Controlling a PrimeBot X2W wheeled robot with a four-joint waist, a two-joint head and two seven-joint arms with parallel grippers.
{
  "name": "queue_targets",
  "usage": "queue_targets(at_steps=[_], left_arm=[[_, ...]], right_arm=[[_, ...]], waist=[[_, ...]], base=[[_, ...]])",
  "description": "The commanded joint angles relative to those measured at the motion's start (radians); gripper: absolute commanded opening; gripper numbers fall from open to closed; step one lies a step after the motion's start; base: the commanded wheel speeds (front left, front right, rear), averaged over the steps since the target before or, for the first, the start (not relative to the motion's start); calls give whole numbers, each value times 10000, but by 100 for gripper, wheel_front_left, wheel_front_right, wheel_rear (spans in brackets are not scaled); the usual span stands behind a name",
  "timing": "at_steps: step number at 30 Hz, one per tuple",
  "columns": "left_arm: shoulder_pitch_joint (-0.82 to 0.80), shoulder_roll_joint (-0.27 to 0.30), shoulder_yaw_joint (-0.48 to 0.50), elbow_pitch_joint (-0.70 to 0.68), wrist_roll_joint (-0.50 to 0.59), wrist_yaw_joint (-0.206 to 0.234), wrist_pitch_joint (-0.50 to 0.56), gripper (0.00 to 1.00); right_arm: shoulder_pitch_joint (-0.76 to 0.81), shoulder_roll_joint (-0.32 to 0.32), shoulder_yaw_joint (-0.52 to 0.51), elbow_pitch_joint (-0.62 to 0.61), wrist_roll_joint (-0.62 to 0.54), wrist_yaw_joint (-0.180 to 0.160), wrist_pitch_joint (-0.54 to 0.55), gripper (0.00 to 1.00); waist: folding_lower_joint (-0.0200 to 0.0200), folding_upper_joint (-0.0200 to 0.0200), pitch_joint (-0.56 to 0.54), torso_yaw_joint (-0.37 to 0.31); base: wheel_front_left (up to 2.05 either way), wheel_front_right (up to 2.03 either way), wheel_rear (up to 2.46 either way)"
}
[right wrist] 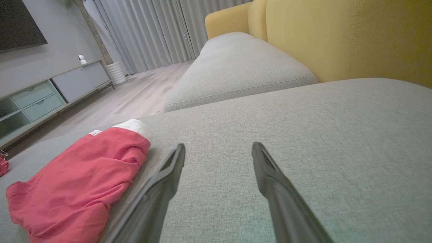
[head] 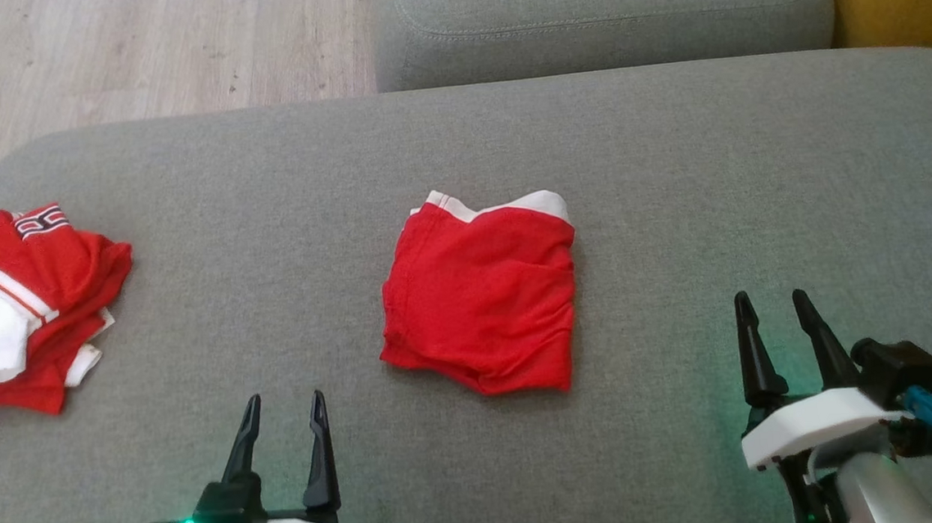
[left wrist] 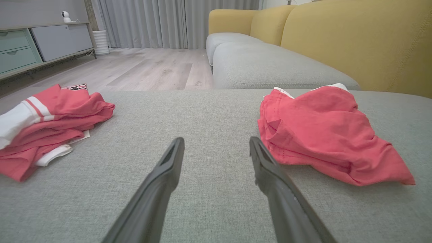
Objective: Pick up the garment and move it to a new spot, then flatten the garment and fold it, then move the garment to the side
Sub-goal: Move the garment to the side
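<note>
Left end effector (head: 285, 397) and right end effector (head: 769, 295) stand apart, empty. The garment (head: 480, 293) looks folded: pinch all layers, carry it gently to the pile (head: 26, 309).

The head camera looks steeply down on the grey sofa cushion (head: 672, 157), while both wrist cameras sit low just above it, facing along it toward the curtains (left wrist: 152, 20), and all three share the folded red garment (head: 480, 293).
</note>
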Motion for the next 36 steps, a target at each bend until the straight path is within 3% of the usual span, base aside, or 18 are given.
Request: queue_targets(at_steps=[1, 6, 16, 24, 25, 26, 31, 36], left_arm=[[-228, 62, 339, -367, 74, 29, -51, 100], [-440, 62, 164, -505, 80, 33, -51, 100], [-1013, 62, -858, -606, -524, 160, -51, 100], [-1141, 62, -1194, -607, -561, 247, -51, 100], [-1149, 62, -1198, -614, -562, 255, -51, 100], [-1156, 62, -1193, -622, -560, 265, -51, 100], [-1197, 62, -1088, -697, -497, 269, -51, 100], [-1273, 62, -999, -744, -350, 143, -51, 100]], right_arm=[[-229, -3, 270, -280, 41, -7, -37, 100], [-468, -3, 529, -96, 137, -7, -37, 100], [-2309, -3, 2654, 1620, 1254, -7, -38, 100], [-3192, -3, 2945, 3204, 1639, -7, -38, 100], [-3260, -3, 2956, 3386, 1730, -7, -38, 65], [-3326, -3, 2948, 3499, 1787, -7, -38, 1], [-3397, -3, 2309, 3304, 1528, -7, -38, 0], [-3043, -3, 1813, 2874, 1258, -7, -38, 0]], waist=[[1, 0, 33, 16], [1, 0, 405, 211], [1, 0, 1571, 1456], [1, 0, 1868, 2054], [1, 0, 1887, 2081], [1, 0, 1899, 2091], [1, 0, 1853, 1740], [1, 0, 1714, 631]], base=[[0, 0, 0], [0, 0, 0], [0, 0, 0], [0, 0, 0], [0, 0, 0], [0, 0, 0], [0, 0, 0], [0, 0, 0]])
